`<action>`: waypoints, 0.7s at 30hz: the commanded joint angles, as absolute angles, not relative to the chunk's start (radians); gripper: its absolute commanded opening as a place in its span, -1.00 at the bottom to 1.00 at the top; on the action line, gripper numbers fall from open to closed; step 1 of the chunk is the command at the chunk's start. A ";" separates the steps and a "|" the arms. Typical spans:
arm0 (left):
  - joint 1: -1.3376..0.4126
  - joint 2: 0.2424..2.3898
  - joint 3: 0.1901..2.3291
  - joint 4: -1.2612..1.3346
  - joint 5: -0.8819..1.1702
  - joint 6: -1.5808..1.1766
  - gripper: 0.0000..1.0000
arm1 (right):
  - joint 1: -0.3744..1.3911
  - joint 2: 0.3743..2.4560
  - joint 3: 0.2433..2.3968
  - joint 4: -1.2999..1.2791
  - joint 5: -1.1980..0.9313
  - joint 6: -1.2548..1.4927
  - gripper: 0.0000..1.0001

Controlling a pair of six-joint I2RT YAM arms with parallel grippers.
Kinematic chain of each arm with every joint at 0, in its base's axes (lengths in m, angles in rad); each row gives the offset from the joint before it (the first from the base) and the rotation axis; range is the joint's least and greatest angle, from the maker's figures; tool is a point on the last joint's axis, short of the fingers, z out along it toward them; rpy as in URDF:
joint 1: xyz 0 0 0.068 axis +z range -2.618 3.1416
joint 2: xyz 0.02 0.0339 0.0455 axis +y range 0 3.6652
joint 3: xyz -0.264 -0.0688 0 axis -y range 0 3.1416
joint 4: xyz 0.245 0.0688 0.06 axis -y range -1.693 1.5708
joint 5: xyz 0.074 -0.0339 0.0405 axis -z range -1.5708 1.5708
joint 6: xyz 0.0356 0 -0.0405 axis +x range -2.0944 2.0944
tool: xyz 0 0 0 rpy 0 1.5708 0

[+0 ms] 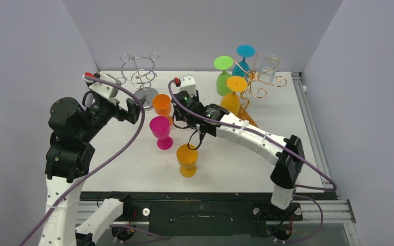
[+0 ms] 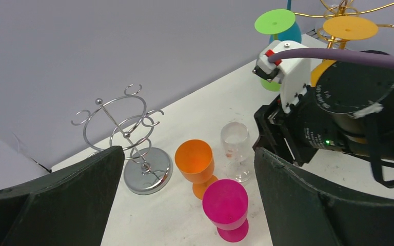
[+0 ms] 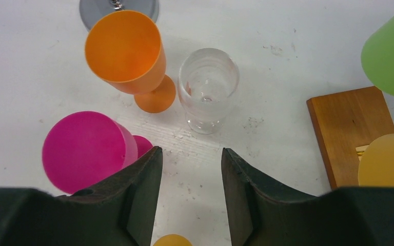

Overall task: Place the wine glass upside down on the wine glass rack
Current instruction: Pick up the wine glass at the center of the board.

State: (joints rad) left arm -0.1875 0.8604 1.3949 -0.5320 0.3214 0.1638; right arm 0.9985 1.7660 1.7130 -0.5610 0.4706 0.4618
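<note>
Several wine glasses stand upright on the white table: a clear one (image 3: pixel 208 89), an orange one (image 3: pixel 125 51), a magenta one (image 3: pixel 82 151) and a yellow-orange one (image 1: pixel 187 156). My right gripper (image 3: pixel 191 151) hovers just short of the clear glass, its jaws partly apart with only bare table between them. To the left, my left gripper (image 2: pixel 189 154) is wide open and empty, facing the orange glass (image 2: pixel 195 161) and the magenta glass (image 2: pixel 225 202). The silver wire rack (image 1: pixel 139 74) at the back left carries nothing. The gold wire rack (image 1: pixel 259 77) at the back right holds several glasses upside down.
The gold rack stands on a wooden base (image 3: pixel 351 128), with a green glass (image 3: pixel 392 56) hanging just right of my right gripper. The silver rack's round metal base (image 2: pixel 148 177) sits close behind the orange glass. Grey walls enclose the table at the back and both sides.
</note>
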 commanded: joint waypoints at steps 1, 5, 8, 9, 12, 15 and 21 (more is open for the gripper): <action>-0.181 0.856 1.386 -0.522 0.370 0.136 0.92 | 0.961 1.819 1.808 -0.605 0.516 0.474 -0.16; -0.181 0.844 1.377 -0.519 0.410 0.144 0.92 | 0.932 1.874 1.848 -0.611 0.506 0.472 -0.14; -0.181 0.842 1.373 -0.520 0.419 0.149 0.92 | 0.913 1.904 1.862 -0.602 0.495 0.474 -0.14; -0.181 0.842 1.371 -0.520 0.420 0.149 0.92 | 0.908 1.912 1.864 -0.596 0.493 0.474 -0.14; -0.181 0.842 1.364 -0.518 0.426 0.150 0.92 | 0.894 1.930 1.869 -0.580 0.482 0.475 -0.14; -0.180 0.841 1.361 -0.516 0.434 0.149 0.93 | 0.882 1.955 1.875 -0.570 0.466 0.476 -0.15; -0.181 0.835 1.354 -0.516 0.440 0.165 0.92 | 0.869 2.008 1.897 -0.551 0.447 0.480 -0.17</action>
State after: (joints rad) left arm -0.1867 0.8471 1.3613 -0.5373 0.4198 0.1608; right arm 0.8768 1.9770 1.8473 -0.5896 0.4622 0.4675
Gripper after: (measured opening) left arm 0.962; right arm 0.419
